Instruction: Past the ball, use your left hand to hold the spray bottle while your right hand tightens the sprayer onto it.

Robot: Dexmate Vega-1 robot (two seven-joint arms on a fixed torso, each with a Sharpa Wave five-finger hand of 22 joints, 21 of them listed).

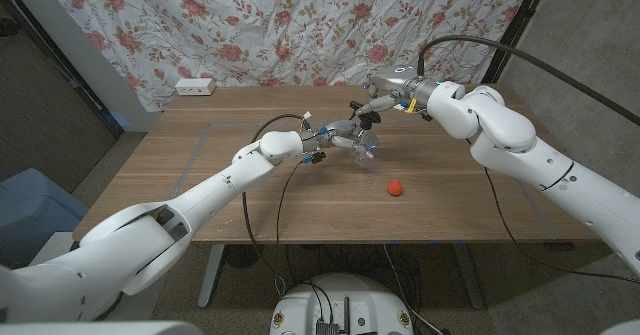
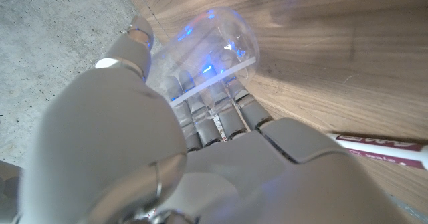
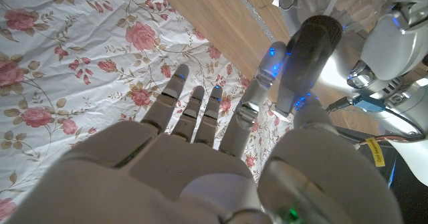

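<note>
The clear bottle (image 1: 358, 141) sits in the left hand (image 1: 335, 137), fingers (image 2: 221, 110) wrapped round it, above the counter (image 1: 240, 195) past the ball (image 1: 395, 187). It looks light, thin, slippery: hold the body. The right hand (image 1: 375, 105) hovers close, fingers (image 3: 190, 110) spread, holding the black sprayer top between thumb and forefinger.

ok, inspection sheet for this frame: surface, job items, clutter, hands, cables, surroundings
Surface: brown wooden table, taped outline.
Job's things: clear plastic spray bottle in left hand; sprayer in right hand; small red ball on the table in front of it.
Clutter: white marker pen on table.
Hands: left hand grips bottle; right hand at its top, fingers spread.
Cables: black cable hanging from left arm.
Surroundings: floral cloth backdrop; white power strip at far edge.
</note>
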